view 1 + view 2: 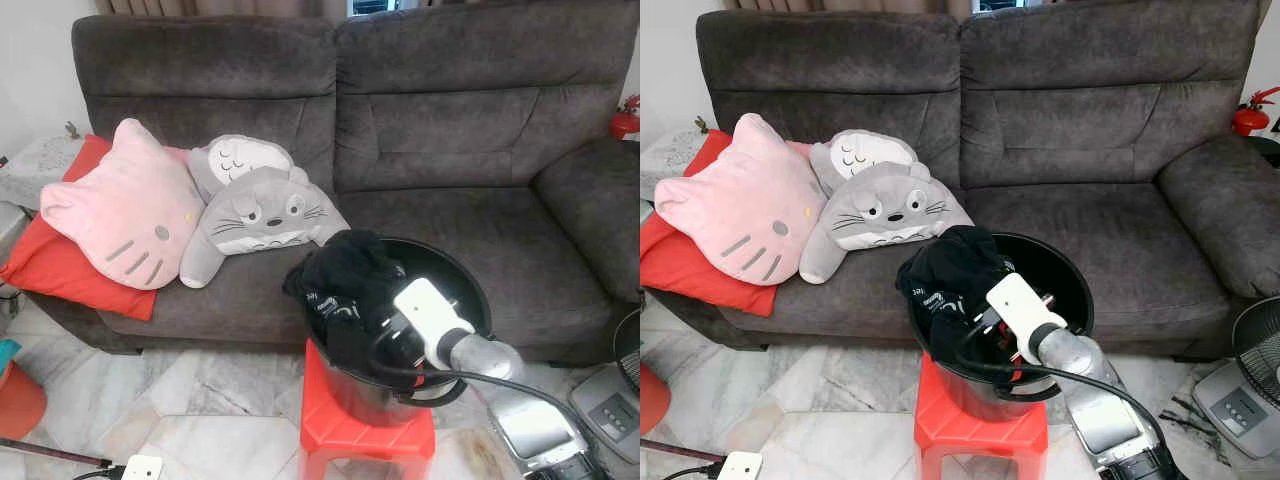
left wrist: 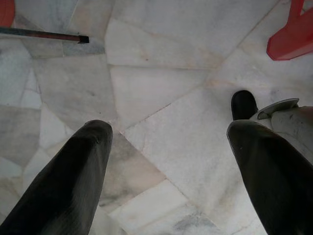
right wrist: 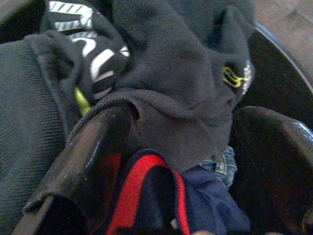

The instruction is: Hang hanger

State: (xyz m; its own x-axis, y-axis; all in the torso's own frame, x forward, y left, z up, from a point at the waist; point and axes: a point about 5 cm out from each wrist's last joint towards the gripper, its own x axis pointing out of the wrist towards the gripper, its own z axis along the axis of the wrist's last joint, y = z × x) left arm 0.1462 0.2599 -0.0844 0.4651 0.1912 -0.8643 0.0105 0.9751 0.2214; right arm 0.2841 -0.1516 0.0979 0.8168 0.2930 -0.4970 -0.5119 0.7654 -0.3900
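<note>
A round black bucket [image 1: 470,275] with a smooth rim stood on a small red plastic stool [image 1: 330,430] on the pale, veined marble floor [image 1: 200,400], just before the front edge of a dark grey, plush-covered sofa [image 1: 450,150]. Soft dark clothes [image 1: 345,270] were heaped in the bucket and bulged over its rim on the sofa side: a black knitted garment [image 3: 166,73] with white lettering and yellow marks on top, and under it a navy piece with a red stripe [image 3: 142,191] and a scrap of blue denim. The silver right arm reached forward with its wrist bent down into the bucket, a black cable looping round it; the right gripper [image 3: 176,161] was sunk among the clothes, its fingers spread with folds of cloth between them, though I could not tell whether it held any. No hanger could be made out among the clothes. The left gripper [image 2: 171,166] hung over the floor, its two black fingers wide apart and holding nothing. At the left end of the sofa seat a pink cat-face cushion [image 1: 125,205] leaned on a red cushion [image 1: 60,265], beside a grey plush cushion [image 1: 255,210] with whiskers.
</note>
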